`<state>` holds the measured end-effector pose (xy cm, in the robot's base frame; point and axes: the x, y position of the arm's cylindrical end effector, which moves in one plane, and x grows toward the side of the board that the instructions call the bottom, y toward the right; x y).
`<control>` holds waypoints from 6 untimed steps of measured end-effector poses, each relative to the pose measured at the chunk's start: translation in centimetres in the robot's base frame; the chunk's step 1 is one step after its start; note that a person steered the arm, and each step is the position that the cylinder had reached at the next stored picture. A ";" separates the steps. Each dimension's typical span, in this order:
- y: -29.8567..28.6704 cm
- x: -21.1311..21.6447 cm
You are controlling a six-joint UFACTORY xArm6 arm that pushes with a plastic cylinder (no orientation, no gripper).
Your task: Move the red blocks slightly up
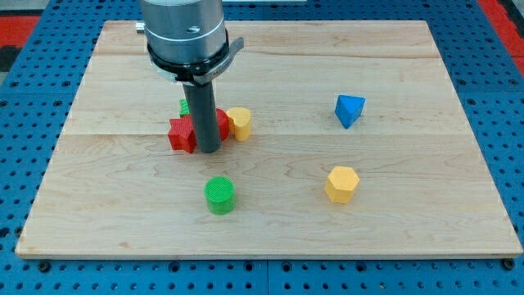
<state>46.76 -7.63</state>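
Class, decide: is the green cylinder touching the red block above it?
Apart. The camera view shows a strip of bare wood between the green cylinder and the red block, beside my tip.

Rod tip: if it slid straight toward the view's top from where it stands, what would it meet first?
My tip sits just right of the red star-shaped block, in front of the red round one, so it would likely press that first. A green block shows just behind, mostly hidden by the rod; depth is uncertain.

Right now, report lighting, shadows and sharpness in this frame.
Camera view: even, soft overhead light; faint shadows under the green cylinder and yellow hexagonal block; no glare on the board; blocks sharp; my tip sits against the red blocks, partly hiding them.
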 end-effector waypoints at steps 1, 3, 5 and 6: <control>-0.6 3.6; -9.3 2.0; -6.0 -1.0; -5.0 -1.7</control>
<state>45.05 -12.63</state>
